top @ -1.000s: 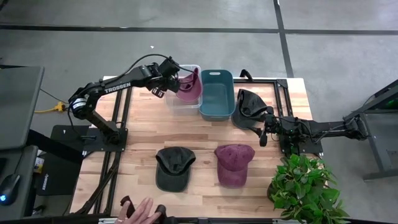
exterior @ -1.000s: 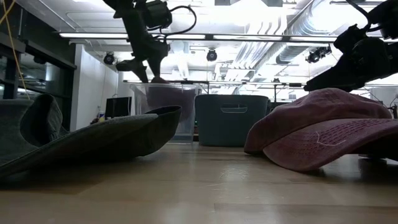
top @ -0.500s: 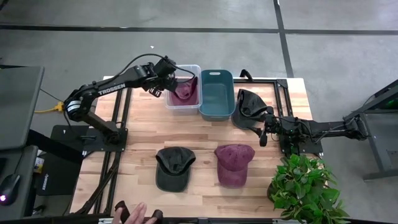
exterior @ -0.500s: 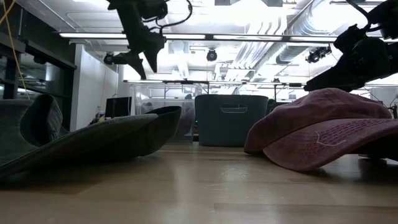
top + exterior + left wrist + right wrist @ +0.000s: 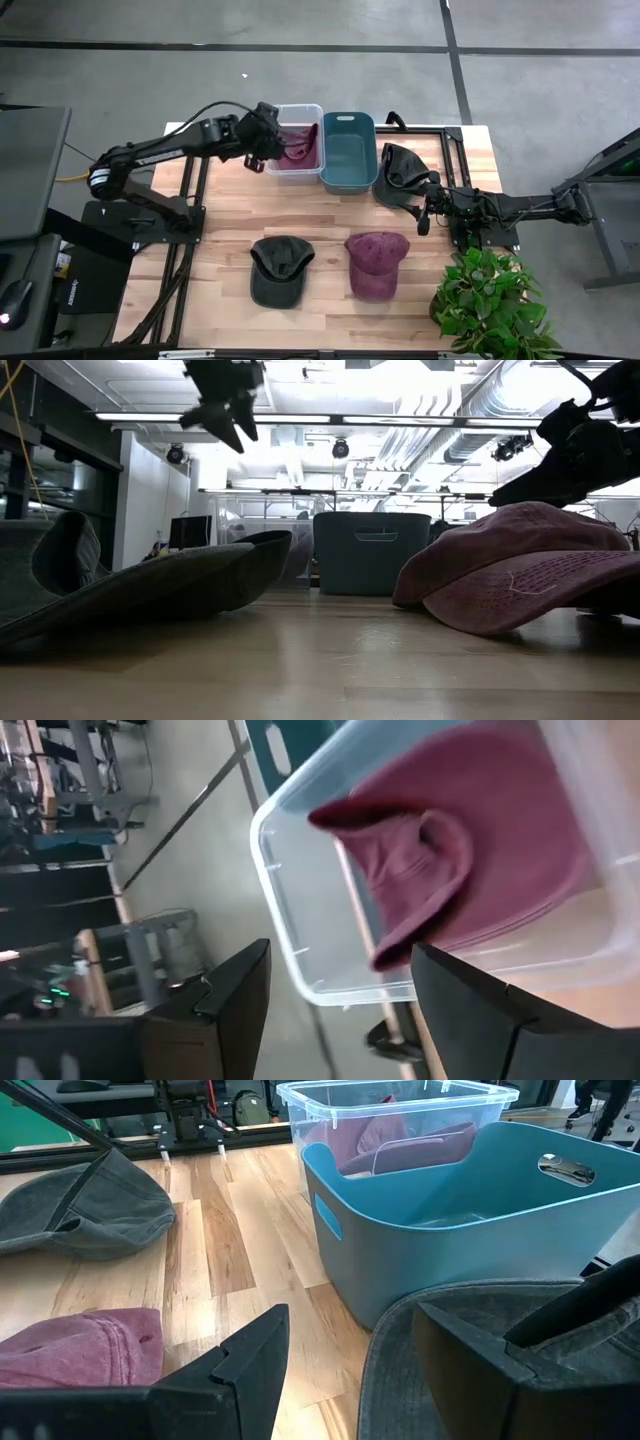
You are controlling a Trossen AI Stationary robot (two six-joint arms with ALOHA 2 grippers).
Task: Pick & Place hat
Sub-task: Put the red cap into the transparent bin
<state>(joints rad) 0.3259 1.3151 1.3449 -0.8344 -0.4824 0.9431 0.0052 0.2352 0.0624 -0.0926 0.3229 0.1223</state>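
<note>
A maroon hat (image 5: 298, 148) lies crumpled inside the clear bin (image 5: 277, 168) at the table's far side; in the left wrist view the hat (image 5: 450, 860) rests on the bin's floor. My left gripper (image 5: 262, 148) hangs open in the air just left of the bin, seen high up in the low view (image 5: 222, 428). My right gripper (image 5: 425, 212) is open, low at the table's right, by the near edge of a dark grey hat (image 5: 400, 170). My right gripper (image 5: 350, 1370) stands open over the dark grey hat's edge (image 5: 440, 1320), coming level from the table's right. Whether a finger touches the hat I cannot tell.
A teal bin (image 5: 348, 150) stands right of the clear bin. Nearer me lie a dark hat (image 5: 278, 270) and a second maroon hat (image 5: 376, 262), brims toward the near edge. A potted plant (image 5: 490, 300) fills the near right corner.
My left gripper let go of the maroon hat, which dropped from the bin's rim and settled inside the clear bin. The gripper then rose and drew back toward the table's left. A person's hand at the near edge withdrew out of view.
</note>
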